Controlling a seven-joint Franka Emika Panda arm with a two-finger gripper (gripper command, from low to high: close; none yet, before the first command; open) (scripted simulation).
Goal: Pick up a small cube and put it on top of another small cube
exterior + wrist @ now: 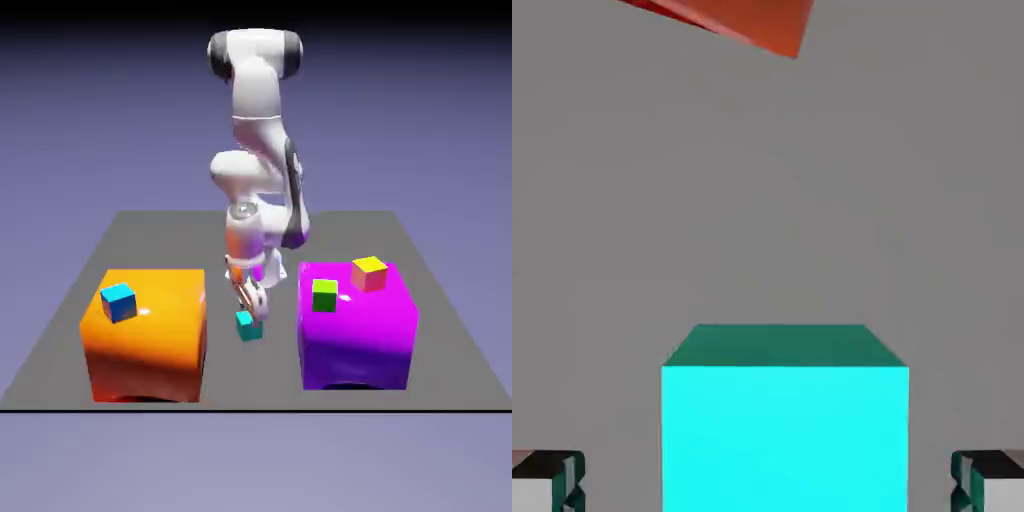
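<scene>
The tiny cube with a cyan top and teal-green sides (248,325) rests on the grey table between the two big blocks. In the hand view this small cube (784,420) looms large at the bottom, cyan face toward the camera. My gripper (250,303) hangs just above it, open. Its grey fingertips (547,480) show at either bottom corner, each with a gap to the cube. The other small cube (118,301), bright cyan on top with blue sides, sits on top of the orange block, near that block's left side in the exterior view.
A big orange block (150,340) stands on the exterior view's left, and a corner of it (742,22) shows at the hand view's top. A big magenta block (360,335) on the right carries a green-yellow cube (325,294) and a yellow-pink cube (369,272).
</scene>
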